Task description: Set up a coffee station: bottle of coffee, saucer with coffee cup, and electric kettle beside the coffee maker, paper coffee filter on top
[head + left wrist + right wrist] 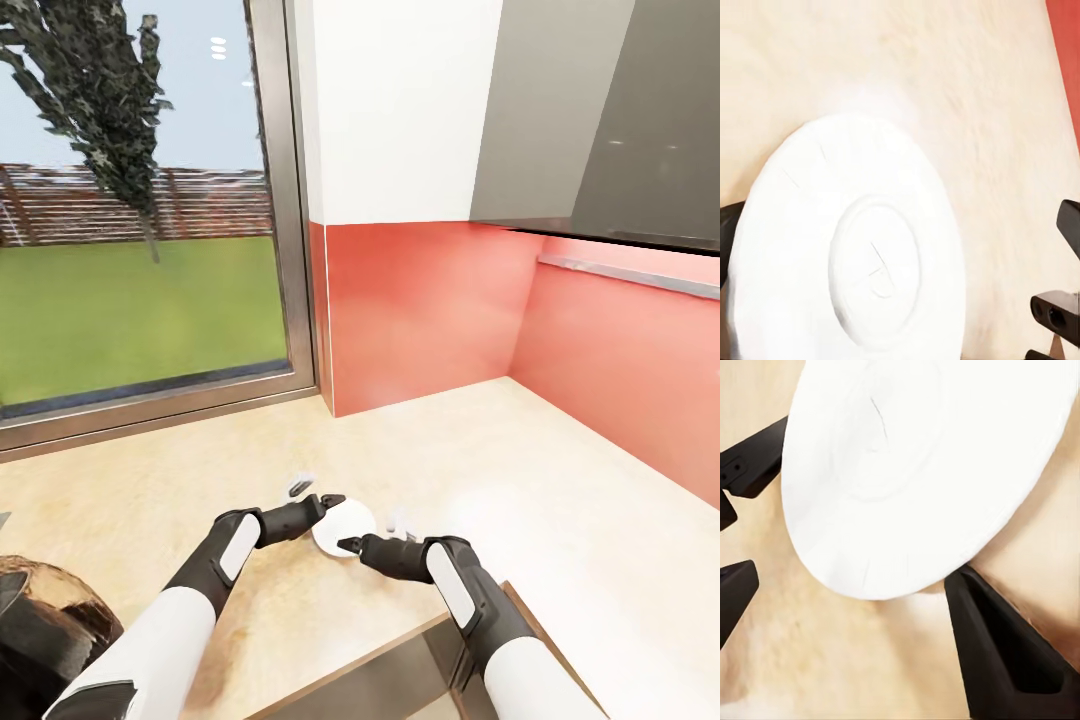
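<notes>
White saucer (345, 524) sat above pale countertop (560, 480), near edge, between both grippers. We judged left gripper (334, 499) open, not pinching its rim. Coffee maker, cup, kettle unplaced; most work left.

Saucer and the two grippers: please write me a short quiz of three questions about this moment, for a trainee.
1. True or false: a coffee cup stands on the saucer.
2. In the head view, where is the saucer?
A) between the left gripper and the right gripper
B) against the red wall
C) beside the dark object at the picture's lower left corner
3. Fill in: the beige surface under the saucer is the ____.

Key:
1. False; the saucer is bare.
2. A.
3. countertop.
</notes>
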You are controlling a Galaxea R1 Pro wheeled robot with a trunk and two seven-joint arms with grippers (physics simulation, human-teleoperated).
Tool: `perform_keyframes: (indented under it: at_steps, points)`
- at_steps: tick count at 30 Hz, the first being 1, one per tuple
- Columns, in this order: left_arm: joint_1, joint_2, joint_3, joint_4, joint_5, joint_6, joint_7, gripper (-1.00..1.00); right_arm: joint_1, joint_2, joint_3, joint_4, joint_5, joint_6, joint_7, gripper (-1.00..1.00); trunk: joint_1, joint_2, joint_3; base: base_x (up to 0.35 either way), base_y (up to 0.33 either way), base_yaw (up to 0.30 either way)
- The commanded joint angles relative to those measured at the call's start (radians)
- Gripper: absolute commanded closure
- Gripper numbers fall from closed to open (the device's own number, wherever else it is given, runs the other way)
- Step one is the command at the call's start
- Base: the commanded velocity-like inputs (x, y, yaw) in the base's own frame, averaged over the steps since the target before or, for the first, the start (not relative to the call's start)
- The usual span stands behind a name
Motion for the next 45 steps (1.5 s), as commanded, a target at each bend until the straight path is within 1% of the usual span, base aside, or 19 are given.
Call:
perform_keyframes:
  at_steps: [1, 4, 8, 15, 21, 22, 45]
  points:
    - [-0.001, -0.001, 0.006, 0.000, 0.002, 0.008, -0.002, -1.00, -0.001, 0.000, 0.000, 0.001, 0.007, 0.005, 0.002, -1.00, 0.001, -0.002, -0.002, 0.000, 0.000, 0.000]
    - [-0.002, -0.001, 0.005, 0.000, 0.002, 0.014, -0.002, -1.00, -0.001, 0.000, 0.000, 0.003, 0.007, 0.005, 0.002, -1.00, 0.001, -0.002, -0.002, 0.000, 0.000, 0.000]
    - [-0.002, -0.001, 0.005, 0.000, 0.002, 0.041, -0.003, -1.00, -0.001, 0.000, 0.000, 0.003, 0.007, 0.005, 0.002, -1.00, 0.001, -0.002, -0.002, 0.000, 0.000, 0.000]
    - [-0.001, -0.002, 0.005, 0.000, 0.002, 0.050, -0.027, -1.00, -0.001, 0.000, -0.001, 0.004, 0.007, 0.005, 0.002, -1.00, 0.001, -0.002, -0.002, 0.000, 0.000, 0.000]
    - [-0.001, -0.002, 0.005, 0.000, 0.002, 0.051, -0.031, -1.00, -0.001, 0.000, -0.001, 0.004, 0.007, 0.005, 0.002, -1.00, 0.001, -0.002, -0.002, 0.000, 0.000, 0.000]
    - [-0.001, -0.002, 0.005, 0.000, 0.002, 0.051, -0.031, 1.00, -0.001, 0.000, -0.001, 0.004, 0.007, 0.005, 0.002, -1.00, 0.001, -0.002, -0.002, 0.000, 0.000, 0.000]
    - [-0.001, 0.001, 0.002, 0.000, 0.002, 0.051, -0.036, 1.00, -0.001, 0.000, -0.001, 0.005, 0.007, 0.005, 0.002, -1.00, 0.001, -0.002, -0.002, 0.000, 0.000, 0.000]
